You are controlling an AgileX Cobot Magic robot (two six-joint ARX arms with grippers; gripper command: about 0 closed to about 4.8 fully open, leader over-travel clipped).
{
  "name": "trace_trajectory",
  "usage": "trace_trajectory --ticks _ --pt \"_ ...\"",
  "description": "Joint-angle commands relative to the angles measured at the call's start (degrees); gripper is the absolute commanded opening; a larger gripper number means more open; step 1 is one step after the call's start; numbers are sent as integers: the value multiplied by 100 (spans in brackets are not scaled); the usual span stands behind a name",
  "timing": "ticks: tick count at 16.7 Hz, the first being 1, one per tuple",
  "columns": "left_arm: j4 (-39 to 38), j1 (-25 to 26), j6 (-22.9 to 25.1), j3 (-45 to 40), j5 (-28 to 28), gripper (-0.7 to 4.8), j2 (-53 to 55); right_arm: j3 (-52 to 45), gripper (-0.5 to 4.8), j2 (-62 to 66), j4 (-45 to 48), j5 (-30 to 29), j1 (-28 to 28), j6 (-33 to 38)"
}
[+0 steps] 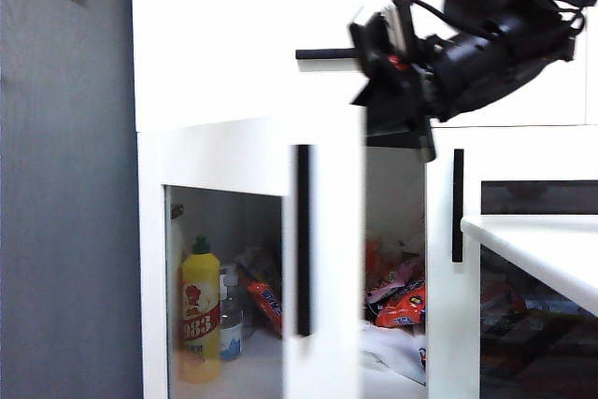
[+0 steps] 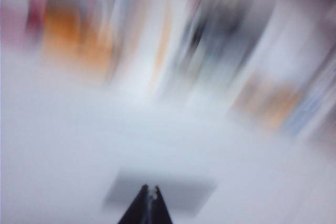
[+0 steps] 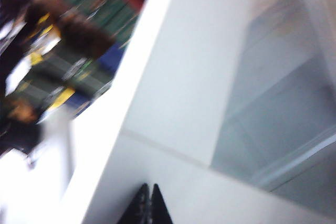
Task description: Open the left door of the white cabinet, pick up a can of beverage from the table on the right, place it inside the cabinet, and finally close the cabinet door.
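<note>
Since the left door (image 1: 322, 259) of the white cabinet (image 1: 234, 53) stands swung out, with its black handle (image 1: 303, 240) facing you and a gap open onto the shelf, your job now, as I judge it, is swinging it wider before fetching the can of beverage. No view shows the can. Only the near corner of the table (image 1: 542, 249) appears on the right of the exterior view, and it is bare, so look further along the table before committing.

Both claws are pinched together and carry nothing. The left gripper (image 2: 149, 195) hangs over a pale surface with smeared colours beyond it, too blurred to place. The right gripper (image 3: 148, 198) points along a white panel edge. In the exterior view, a black arm (image 1: 486, 44) reaches in from the upper right in front of the drawer. It is probably the right one, though I cannot be sure.

Slow down first, because the blur makes aiming unreliable. Once the door is wide open, spread the fingers before you descend, approach the can from the side at mid-height, and close squarely so it does not tip. Inside, a yellow bottle (image 1: 200, 310) and red snack packets (image 1: 404, 304) crowd the shelf, so aim for the bare white patch between them. Keep your elbow clear of the door's edge.
</note>
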Motion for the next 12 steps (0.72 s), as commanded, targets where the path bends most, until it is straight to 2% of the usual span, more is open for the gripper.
trace_trajectory --ticks 1,4,7,10,12 --pt "-133 -2 4 0 -20 -5 -925 4 -1 -28 -33 26 520 33" --pt "-278 -15 4 0 131 -5 -1950 4 -1 -26 195 514 1211 63" --pt "-278 -11 4 0 116 -5 -2592 4 -1 -2 892 1113 1821 317" --pt "-269 -13 4 0 120 -5 -2922 7 -1 262 1825 1220 2181 1069" --pt "-280 -13 4 2 118 -5 -2938 4 -1 407 2201 1268 2341 1226"
